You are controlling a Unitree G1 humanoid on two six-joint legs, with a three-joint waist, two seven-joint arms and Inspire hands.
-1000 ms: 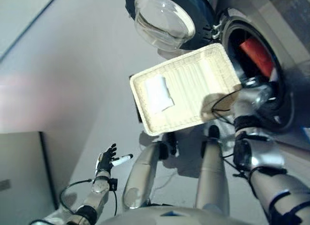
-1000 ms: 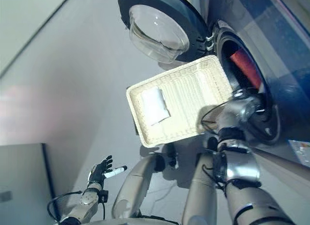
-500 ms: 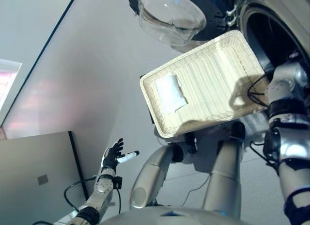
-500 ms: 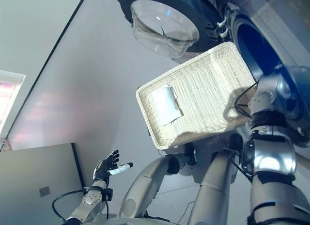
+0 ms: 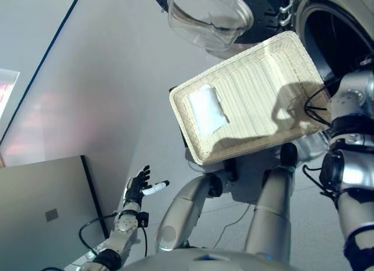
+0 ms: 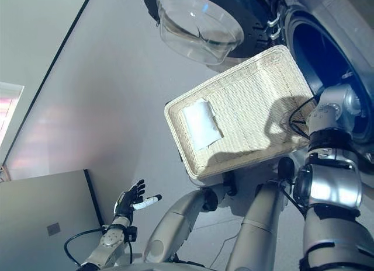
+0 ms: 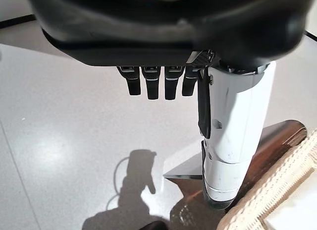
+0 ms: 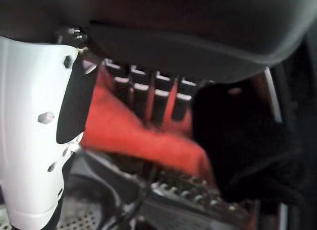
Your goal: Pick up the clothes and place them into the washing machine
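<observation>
Eye views: left hand point(image 5: 138, 186) hanging low, well apart from the white wicker basket point(image 5: 269, 78), fingers spread wide and holding nothing. White folded cloth point(image 5: 205, 109) lying in the basket. Right arm reaching past the basket's far edge into the washing machine drum point(image 6: 327, 55); glass door point(image 6: 198, 25) standing open beside it.

Left wrist view: fingers point(image 7: 148, 84) hanging straight over bare floor point(image 7: 64, 136).

Right wrist view: right hand point(image 8: 148, 98) inside the drum, fingers point(image 8: 161, 103) lying straight against the red garment point(image 8: 133, 136).

Head stereo pair looks down on the wicker basket point(image 5: 257, 101); wrist cameras sit close.
</observation>
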